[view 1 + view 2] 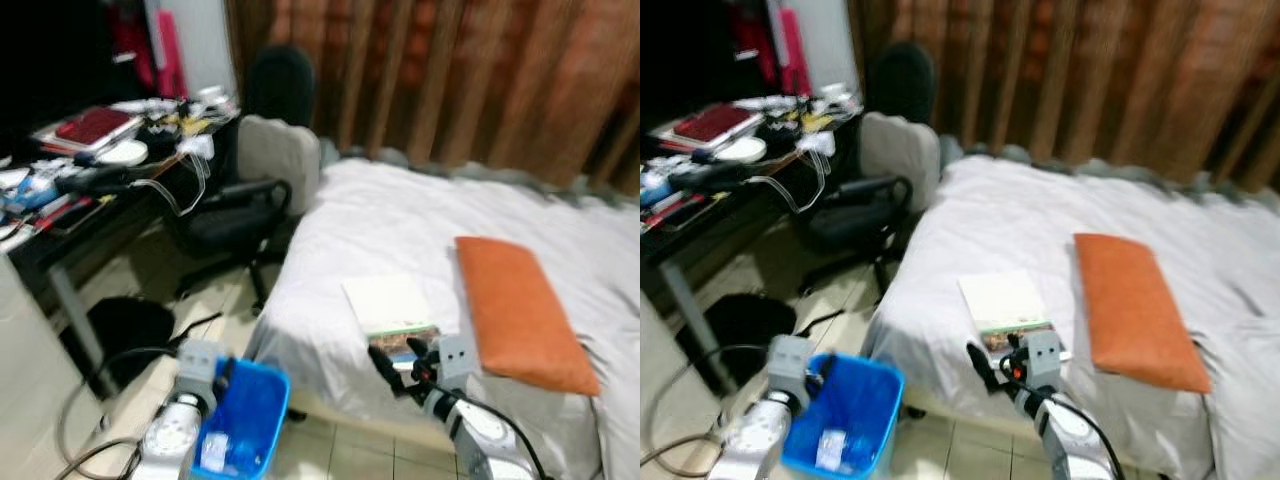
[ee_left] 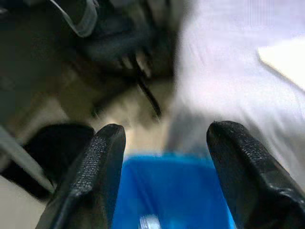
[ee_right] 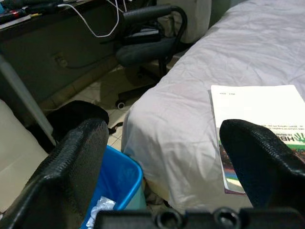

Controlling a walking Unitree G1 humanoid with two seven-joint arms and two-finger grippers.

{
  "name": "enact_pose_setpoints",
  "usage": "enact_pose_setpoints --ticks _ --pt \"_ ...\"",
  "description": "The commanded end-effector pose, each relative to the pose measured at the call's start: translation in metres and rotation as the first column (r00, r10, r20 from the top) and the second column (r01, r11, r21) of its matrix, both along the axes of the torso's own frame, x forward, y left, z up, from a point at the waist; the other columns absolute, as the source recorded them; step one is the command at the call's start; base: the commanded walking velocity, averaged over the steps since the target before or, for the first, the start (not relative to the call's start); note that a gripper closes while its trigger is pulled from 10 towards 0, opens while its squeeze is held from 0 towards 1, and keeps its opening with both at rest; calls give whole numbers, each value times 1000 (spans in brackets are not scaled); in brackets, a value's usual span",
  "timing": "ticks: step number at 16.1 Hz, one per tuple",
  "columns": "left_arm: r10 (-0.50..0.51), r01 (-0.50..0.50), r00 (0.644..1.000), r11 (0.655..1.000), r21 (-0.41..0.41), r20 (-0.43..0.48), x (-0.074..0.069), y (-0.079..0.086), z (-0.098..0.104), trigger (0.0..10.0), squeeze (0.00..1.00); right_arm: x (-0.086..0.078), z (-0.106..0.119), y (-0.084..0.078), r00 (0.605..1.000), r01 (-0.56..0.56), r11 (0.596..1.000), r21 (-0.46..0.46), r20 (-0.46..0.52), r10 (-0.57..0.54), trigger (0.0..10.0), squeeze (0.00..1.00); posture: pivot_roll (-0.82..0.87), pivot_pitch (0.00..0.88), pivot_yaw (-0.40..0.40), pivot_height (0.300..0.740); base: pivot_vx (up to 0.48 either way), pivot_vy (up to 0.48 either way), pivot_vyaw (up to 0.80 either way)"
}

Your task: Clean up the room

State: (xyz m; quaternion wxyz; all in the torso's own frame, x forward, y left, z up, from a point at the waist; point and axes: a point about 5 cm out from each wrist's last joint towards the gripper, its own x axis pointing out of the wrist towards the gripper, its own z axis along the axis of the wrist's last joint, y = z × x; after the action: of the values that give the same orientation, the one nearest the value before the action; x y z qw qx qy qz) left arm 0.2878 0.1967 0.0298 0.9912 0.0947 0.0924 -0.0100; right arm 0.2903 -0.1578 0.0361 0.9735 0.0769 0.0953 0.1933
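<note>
A bedroom in a home: a bed with a white sheet and an orange pillow fills the right, brown curtains hang along the far wall, and on the left a cluttered table stands with a black office chair on a tiled floor

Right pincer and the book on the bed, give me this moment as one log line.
right pincer: open, near book | book: flat on bed edge | left pincer: open over blue bin
</note>
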Motion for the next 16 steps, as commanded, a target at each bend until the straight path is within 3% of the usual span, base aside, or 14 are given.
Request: enact_pose_setpoints --ticks 1,2,3,5,7,10,14,16 --pt "31 -29 981 999 -14 190 1 2 30 10000 0 8 11 -6 996 59 998 -13 64 -58 10000 0 147 0 -108 740 0 0 0" --pt "30 -24 960 999 -24 280 -7 -1 45 10000 0 11 21 -17 982 144 990 -15 129 -140 10000 0 157 0 -117 740 0 -375 0" --pt "-13 24 945 999 -32 327 -18 -14 56 10000 0 12 32 -30 953 236 972 -11 200 -230 10000 0 160 0 -119 740 0 -480 0" --pt "-19 40 955 997 -65 297 -20 -23 48 10000 0 11 34 -40 930 303 953 -20 224 -291 10000 0 159 0 -126 740 0 -480 0" --pt "-39 65 970 993 -99 241 -15 -30 39 10000 0 9 21 -48 927 357 932 -58 146 -346 10000 0 152 0 -128 740 0 -480 0" --pt "-110 132 976 985 -108 186 -12 -33 37 10000 0 10 20 -36 948 293 955 -40 143 -285 10000 0 133 0 -118 740 0 -480 0" --pt "-104 117 981 991 -71 163 -8 -25 34 10000 0 8 16 -32 953 282 958 -58 134 -272 10000 0 126 0 -106 740 0 -480 -788" --pt "-72 76 989 997 -21 132 -7 -22 29 10000 0 7 15 -28 962 250 967 -49 130 -241 10000 0 125 0 -101 740 0 -157 0"
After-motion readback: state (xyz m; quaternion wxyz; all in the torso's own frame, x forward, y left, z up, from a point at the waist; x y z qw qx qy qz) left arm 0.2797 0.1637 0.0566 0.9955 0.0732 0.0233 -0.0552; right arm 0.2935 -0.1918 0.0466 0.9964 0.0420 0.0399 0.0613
